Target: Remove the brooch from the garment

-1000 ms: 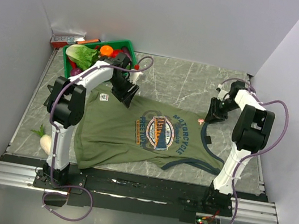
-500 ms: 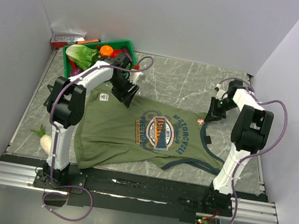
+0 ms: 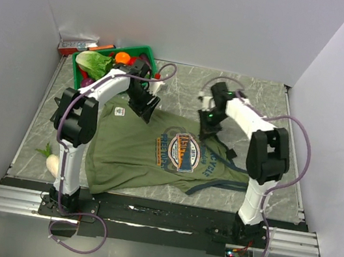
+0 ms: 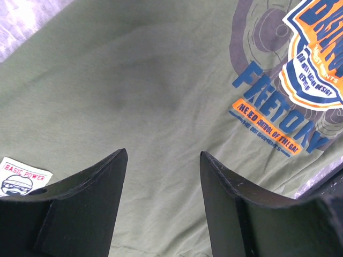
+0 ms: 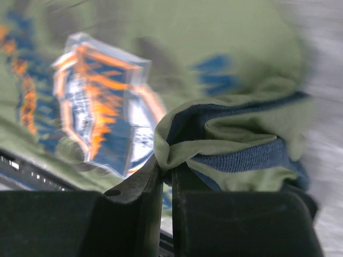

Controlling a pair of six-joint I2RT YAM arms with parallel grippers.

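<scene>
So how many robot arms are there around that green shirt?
2. The left gripper hangs open over the shirt beside its white label; the right gripper pinches a navy-trimmed fold at its far edge.

The right tool (image 3: 207,126) has closed on the garment's (image 3: 128,154) trimmed edge and dragged it leftward.

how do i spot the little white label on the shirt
Find the olive-green tank top on the table. Near its far left corner, beside the left gripper, sits a small white square label. It is the shirt's only white patch, smaller than the oval orange-and-blue graphic.
</scene>
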